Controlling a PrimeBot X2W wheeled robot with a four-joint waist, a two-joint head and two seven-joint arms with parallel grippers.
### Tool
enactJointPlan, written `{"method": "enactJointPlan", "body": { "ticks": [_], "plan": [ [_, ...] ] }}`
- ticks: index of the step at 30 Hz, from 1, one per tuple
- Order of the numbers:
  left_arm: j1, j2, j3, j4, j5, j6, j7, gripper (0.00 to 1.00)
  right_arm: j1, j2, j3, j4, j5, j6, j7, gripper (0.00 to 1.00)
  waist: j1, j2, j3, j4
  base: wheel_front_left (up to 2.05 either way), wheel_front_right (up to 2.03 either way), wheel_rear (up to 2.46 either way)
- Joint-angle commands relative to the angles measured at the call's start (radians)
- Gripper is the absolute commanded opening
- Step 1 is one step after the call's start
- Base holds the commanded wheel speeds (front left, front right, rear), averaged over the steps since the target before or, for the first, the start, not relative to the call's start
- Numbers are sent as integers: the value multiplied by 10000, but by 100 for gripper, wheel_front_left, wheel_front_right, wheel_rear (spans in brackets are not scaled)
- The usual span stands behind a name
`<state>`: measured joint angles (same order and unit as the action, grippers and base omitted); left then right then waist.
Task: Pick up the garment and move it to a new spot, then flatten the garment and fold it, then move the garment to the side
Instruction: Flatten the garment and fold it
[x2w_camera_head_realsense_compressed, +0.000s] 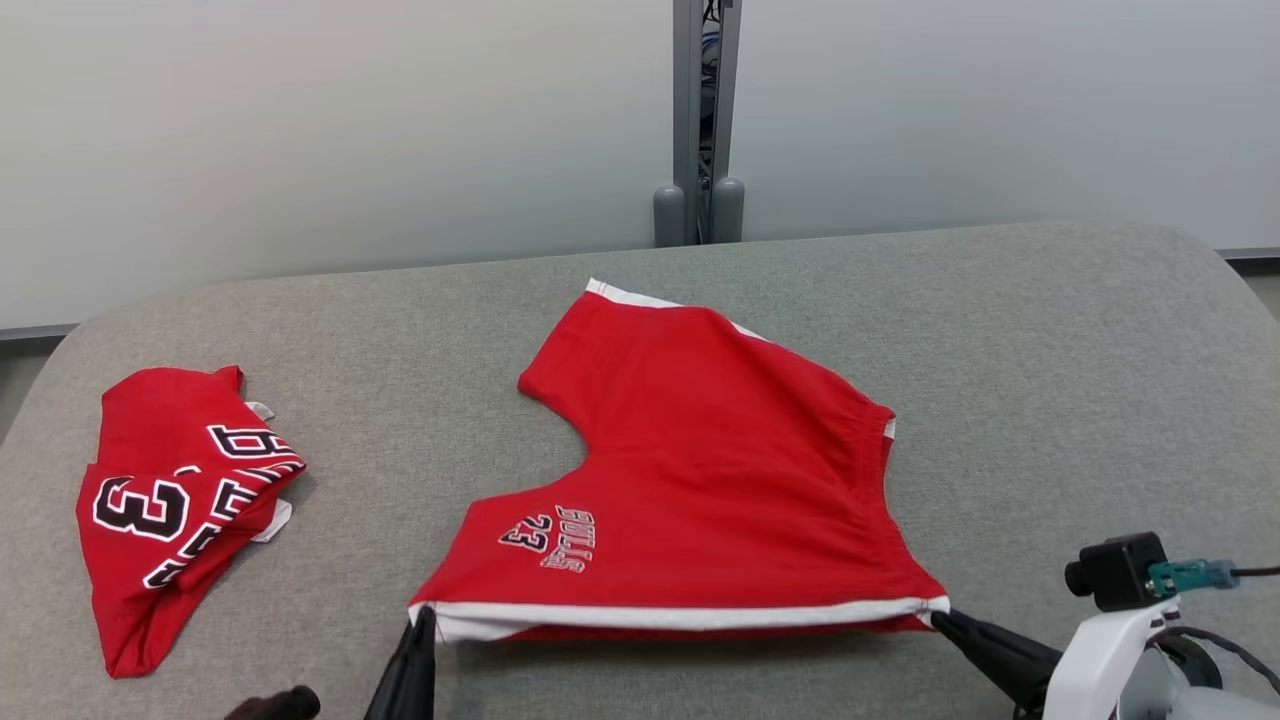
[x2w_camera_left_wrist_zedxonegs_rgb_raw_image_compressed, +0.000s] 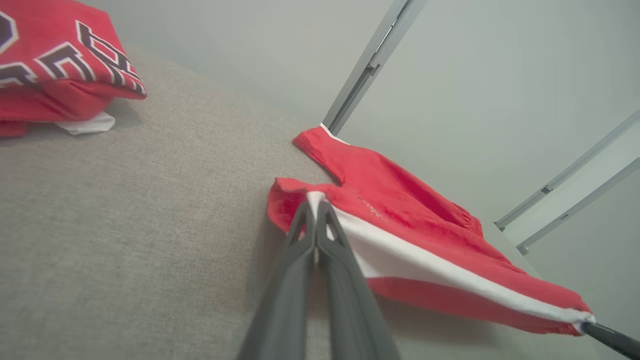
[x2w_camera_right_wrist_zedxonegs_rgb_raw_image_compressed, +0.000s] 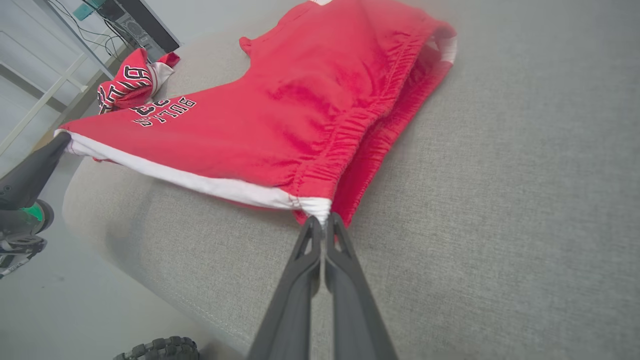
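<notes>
- Left gripper (x2w_camera_head_realsense_compressed: 424, 618) clenched on the leg-end corner of the red shorts (x2w_camera_head_realsense_compressed: 700, 460); right gripper (x2w_camera_head_realsense_compressed: 942, 620) pinches the waistband corner
- White side stripe stretched taut between them, probably to flatten before folding
- Shorts mid grey cushion (x2w_camera_head_realsense_compressed: 1050, 380), near edge slightly lifted, waistband gathered; red jersey (x2w_camera_head_realsense_compressed: 170, 500) well apart

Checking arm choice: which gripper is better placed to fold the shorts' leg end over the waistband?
Probably left: left gripper pinches the shorts at the leg-hem corner; right gripper holds the waistband corner.
</notes>
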<state>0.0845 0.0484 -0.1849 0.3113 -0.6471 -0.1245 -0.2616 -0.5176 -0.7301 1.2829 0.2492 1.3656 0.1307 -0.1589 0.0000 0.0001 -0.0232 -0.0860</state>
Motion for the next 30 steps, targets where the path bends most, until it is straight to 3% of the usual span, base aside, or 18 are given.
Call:
{"method": "enactJointPlan", "body": {
  "ticks": [1,7,14,30],
  "plan": [
    [199,62,-28,-121,192,17,-34,0,202,-140,-3,-186,63,4,125,0,0,-1,2,7,0,0,0],
    [629,332,-112,-503,714,34,-34,0,435,-367,-17,-838,52,4,374,0,0,-1,14,9,0,0,0],
    [32,793,-125,-694,1493,155,-34,0,111,-178,-230,-991,-124,4,544,0,0,-1,154,-102,0,0,0],
    [-3286,1558,-61,-107,2142,275,306,0,-1209,813,-1460,-610,-23,4,-127,0,0,-1,1642,-871,0,0,0]
  ]
}}
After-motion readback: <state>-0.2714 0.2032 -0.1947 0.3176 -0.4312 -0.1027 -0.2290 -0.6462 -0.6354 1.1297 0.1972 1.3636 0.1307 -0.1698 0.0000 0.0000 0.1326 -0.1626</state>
